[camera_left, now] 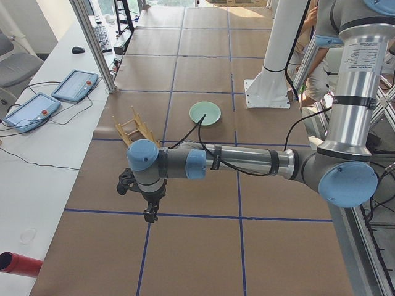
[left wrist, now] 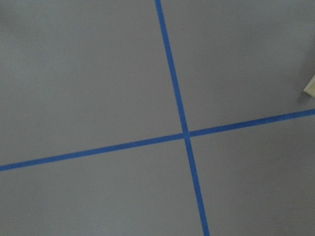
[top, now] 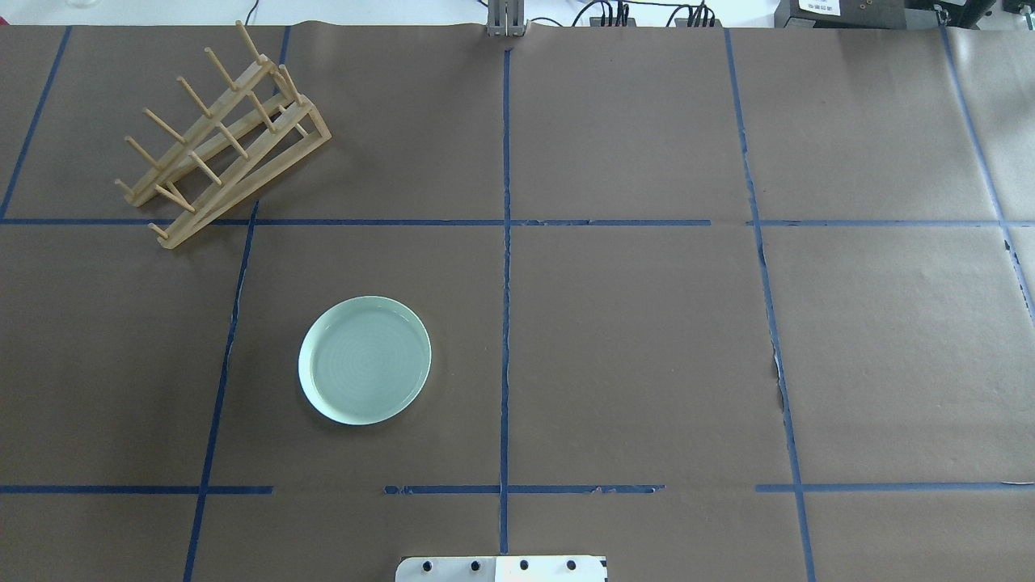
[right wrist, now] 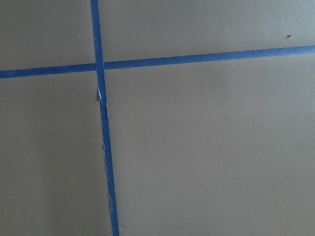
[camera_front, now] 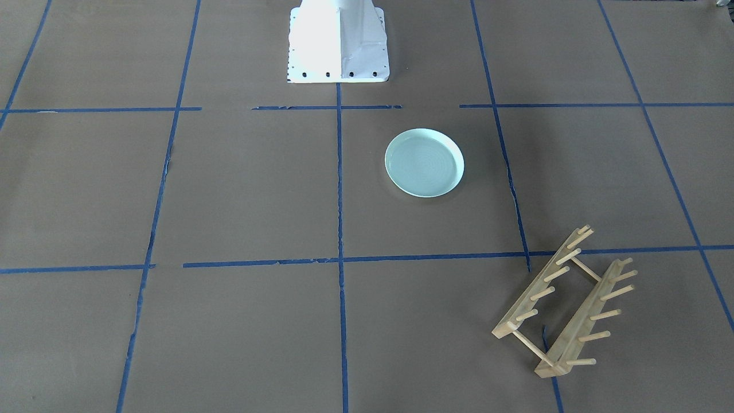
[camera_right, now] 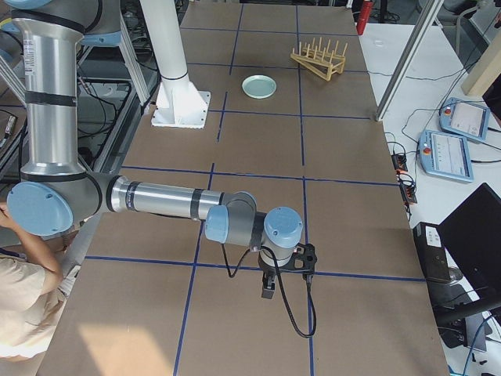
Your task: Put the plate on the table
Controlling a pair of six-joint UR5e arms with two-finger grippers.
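Observation:
The pale mint-green plate [camera_front: 424, 163] lies flat on the brown paper-covered table [camera_front: 246, 189], apart from the rack. It also shows in the overhead view [top: 365, 360] and both side views [camera_left: 205, 113] [camera_right: 258, 86]. Nothing holds it. My left gripper [camera_left: 150, 213] hangs over the table far from the plate, near the table's left end. My right gripper [camera_right: 268, 290] hangs near the right end. Both show only in the side views, so I cannot tell whether they are open or shut. The wrist views show only paper and blue tape, besides a small corner of the rack in the left one.
An empty wooden peg rack [top: 222, 137] stands at the far left of the table, also in the front view [camera_front: 565, 304]. The white robot base [camera_front: 338, 43] stands at the near middle edge. Tablets [camera_left: 74, 86] lie on a side bench.

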